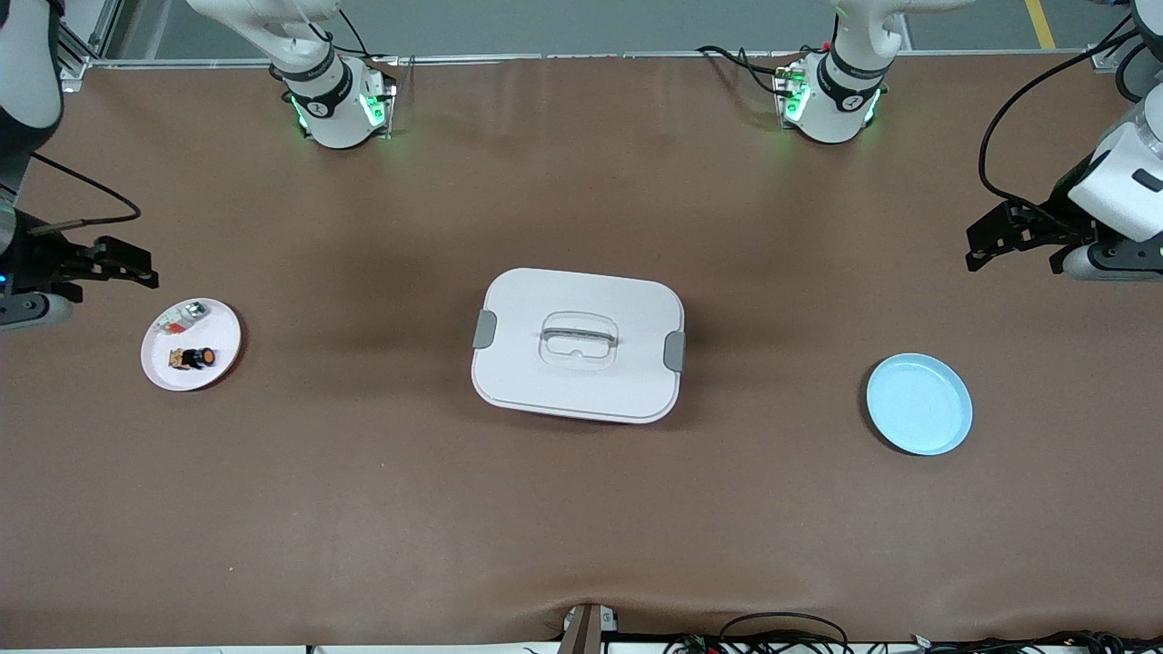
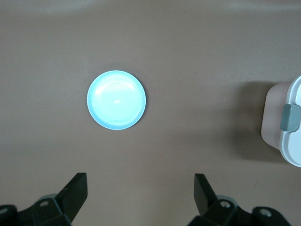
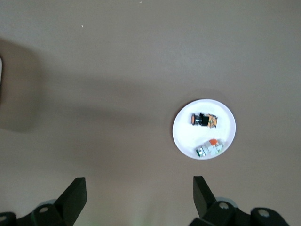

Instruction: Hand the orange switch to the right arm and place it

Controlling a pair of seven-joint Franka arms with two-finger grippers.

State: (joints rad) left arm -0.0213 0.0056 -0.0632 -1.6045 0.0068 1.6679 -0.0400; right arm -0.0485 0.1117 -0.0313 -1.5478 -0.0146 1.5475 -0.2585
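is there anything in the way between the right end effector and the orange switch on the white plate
Nothing visible. The orange switch lies uncovered on the white plate, beside a silvery part; the open right end effector hovers nearby.

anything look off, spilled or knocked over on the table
Nothing stands out. The orange switch lies on its side on the white plate beside a silvery part; the lidded box and blue plate sit flat.
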